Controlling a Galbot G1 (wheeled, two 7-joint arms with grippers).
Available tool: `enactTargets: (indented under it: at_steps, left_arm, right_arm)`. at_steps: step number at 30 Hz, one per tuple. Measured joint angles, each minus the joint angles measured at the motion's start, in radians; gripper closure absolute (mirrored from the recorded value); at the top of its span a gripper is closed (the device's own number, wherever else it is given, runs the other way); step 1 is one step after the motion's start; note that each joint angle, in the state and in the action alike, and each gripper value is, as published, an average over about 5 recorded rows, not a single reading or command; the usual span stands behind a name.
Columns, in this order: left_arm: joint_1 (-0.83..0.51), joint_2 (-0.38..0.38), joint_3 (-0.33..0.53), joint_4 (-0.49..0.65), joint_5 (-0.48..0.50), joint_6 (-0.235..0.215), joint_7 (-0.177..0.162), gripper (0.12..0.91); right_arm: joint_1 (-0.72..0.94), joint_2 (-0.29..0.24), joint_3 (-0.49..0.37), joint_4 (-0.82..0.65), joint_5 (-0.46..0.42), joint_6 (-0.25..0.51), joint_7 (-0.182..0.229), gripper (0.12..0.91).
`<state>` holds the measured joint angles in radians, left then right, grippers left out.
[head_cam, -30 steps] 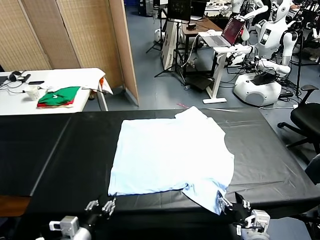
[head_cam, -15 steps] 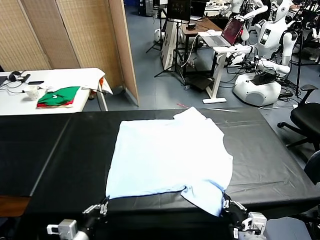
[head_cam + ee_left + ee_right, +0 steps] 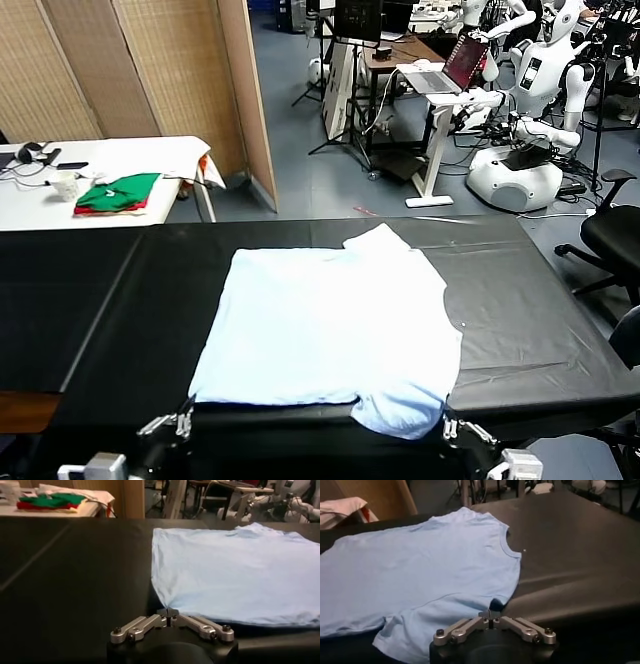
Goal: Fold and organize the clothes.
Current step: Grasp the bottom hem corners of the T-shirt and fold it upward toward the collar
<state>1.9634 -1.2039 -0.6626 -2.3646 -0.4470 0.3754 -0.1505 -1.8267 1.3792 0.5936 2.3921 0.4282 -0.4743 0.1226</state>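
The clothes, one pale blue T-shirt [image 3: 325,325], lie spread flat on the black table [image 3: 110,300], hem to the left and neckline [image 3: 505,543] to the right. At the table's near edge my left gripper [image 3: 184,420] is shut on the shirt's near hem corner [image 3: 167,606]; its jaws [image 3: 168,615] meet on the fabric. My right gripper [image 3: 447,428] is shut on the edge of the near sleeve [image 3: 445,625], which droops over the table edge. In the right wrist view its jaws [image 3: 490,614] are closed on that cloth.
A white table [image 3: 150,150] at the back left holds folded green and red garments [image 3: 118,192], a cup and headphones. A wicker screen [image 3: 150,70] stands behind it. Desks, a laptop and other robots [image 3: 520,170] fill the back right; an office chair [image 3: 612,235] sits to the right.
Both grippers have drawn back toward the near edge, dragging the shirt toward me and slightly left. The near sleeve now hangs over the edge.
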Motion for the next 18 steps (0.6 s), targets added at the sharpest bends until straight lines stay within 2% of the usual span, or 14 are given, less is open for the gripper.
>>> enactTargets:
  at_steps: [6,12,18]
  left_arm:
    - [-0.045,-0.007,0.006,0.008,-0.013,-0.032,-0.006,0.884]
    - [-0.163,-0.022,0.025,0.08,-0.008,-0.078,-0.01,0.884]
    - [-0.286,-0.022,0.051,0.17,0.02,-0.119,0.009,0.884]
  right_arm:
    - [0.13,-0.028,0.0,-0.094,0.024,0.045,-0.014,0.885]
    - [0.278,-0.054,-0.027,-0.225,0.022,0.076,-0.022,0.885]
    - [0.406,-0.068,-0.073,-0.344,-0.01,0.093,-0.023,0.885]
